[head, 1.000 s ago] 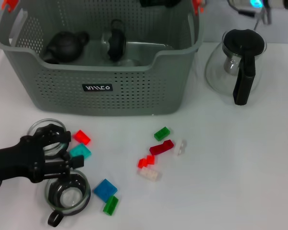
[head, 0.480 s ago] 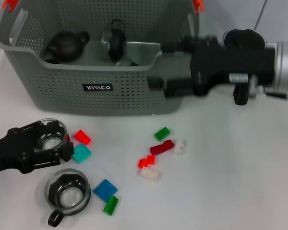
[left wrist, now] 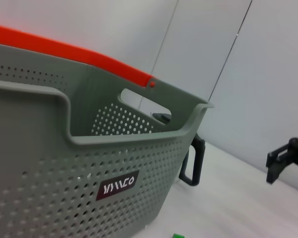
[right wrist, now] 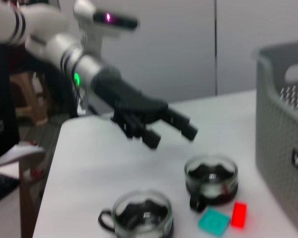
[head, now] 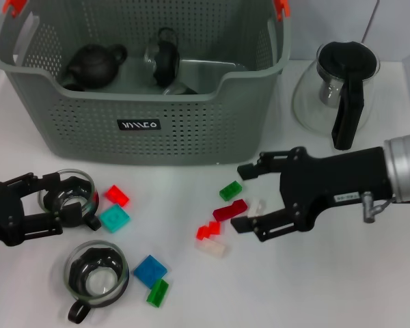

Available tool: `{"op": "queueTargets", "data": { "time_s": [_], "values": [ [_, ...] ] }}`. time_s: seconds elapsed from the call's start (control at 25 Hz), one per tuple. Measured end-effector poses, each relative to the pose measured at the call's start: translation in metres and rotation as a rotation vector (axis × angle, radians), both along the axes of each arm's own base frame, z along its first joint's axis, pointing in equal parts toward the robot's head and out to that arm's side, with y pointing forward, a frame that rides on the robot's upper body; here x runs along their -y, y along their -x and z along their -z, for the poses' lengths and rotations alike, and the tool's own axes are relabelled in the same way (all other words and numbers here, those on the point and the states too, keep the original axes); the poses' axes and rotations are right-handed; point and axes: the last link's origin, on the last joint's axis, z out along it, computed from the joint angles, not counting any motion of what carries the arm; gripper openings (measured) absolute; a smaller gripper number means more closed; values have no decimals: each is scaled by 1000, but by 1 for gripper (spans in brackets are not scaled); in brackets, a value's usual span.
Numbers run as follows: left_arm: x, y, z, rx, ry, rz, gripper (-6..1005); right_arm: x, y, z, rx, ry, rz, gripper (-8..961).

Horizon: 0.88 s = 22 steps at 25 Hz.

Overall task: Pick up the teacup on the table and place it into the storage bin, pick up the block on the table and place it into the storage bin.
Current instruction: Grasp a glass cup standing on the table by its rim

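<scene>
Hovering open-fingered over the clear block beside the dark red one, the right end effector (head: 247, 197) lines up a grab; left end effector (head: 55, 205), open, flanks a teacup (head: 69, 199).

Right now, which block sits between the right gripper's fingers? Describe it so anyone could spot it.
Start at the storage bin, then go down past its right corner to the block cluster on the table. The clear block lies between the open right gripper's fingers, beside the dark red block; the other see-through one is by the bright red blocks.
</scene>
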Motion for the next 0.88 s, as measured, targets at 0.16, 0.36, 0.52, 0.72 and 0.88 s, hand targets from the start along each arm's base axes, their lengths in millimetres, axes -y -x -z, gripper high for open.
{"op": "queueTargets", "data": {
  "time_s": [0.16, 0.36, 0.52, 0.72, 0.88],
  "values": [
    [-2, 2, -8, -15, 44, -48, 909, -4, -1, 13, 63, 61, -1, 916],
    [-14, 3, -21, 18, 90, -169, 908, -12, 3, 25, 119, 117, 10, 915],
    [-26, 6, -32, 23, 96, -281, 907, -16, 9, 26, 122, 128, 3, 915],
    [-39, 3, -45, -31, 144, -369, 906, -18, 14, 26, 122, 134, 10, 916],
    [-54, -4, -55, -94, 170, -437, 905, -19, 15, 26, 119, 130, 27, 916]
  ]
}}
